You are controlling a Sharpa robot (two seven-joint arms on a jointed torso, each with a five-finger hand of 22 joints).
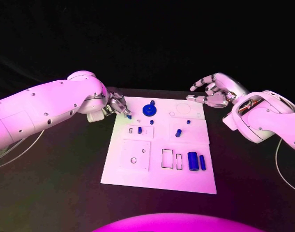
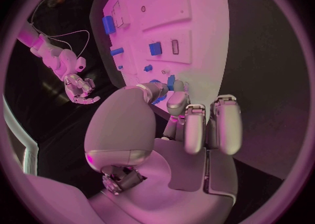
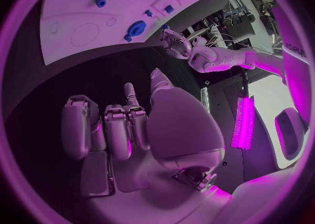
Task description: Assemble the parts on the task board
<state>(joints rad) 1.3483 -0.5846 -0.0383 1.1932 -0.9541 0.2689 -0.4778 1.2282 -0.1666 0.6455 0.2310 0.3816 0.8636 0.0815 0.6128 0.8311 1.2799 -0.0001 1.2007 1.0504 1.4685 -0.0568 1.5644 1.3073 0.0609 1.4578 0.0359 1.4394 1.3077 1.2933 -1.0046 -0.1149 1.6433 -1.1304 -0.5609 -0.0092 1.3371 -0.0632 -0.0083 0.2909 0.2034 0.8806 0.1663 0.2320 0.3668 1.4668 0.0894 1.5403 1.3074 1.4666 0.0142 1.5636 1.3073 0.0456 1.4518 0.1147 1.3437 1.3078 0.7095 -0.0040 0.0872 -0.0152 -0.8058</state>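
The left hand (image 1: 117, 107) sits at the far left corner of the task board (image 1: 130, 174), its fingertips close to a small blue part (image 1: 128, 116) at the board's edge and near the round blue part (image 1: 149, 109); access there is tight. The right hand (image 1: 213, 91) hovers off the far right corner, fingers apart and empty, with bare black table (image 1: 259, 183) beneath and beside it. Between the hands, upright blue pegs (image 1: 178, 133) obstruct a low sweep. Two blue cylinders (image 1: 197, 161) occupy the near right area.

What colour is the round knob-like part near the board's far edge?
Blue: the round part stands out against the white task board. Clearest in the head view.
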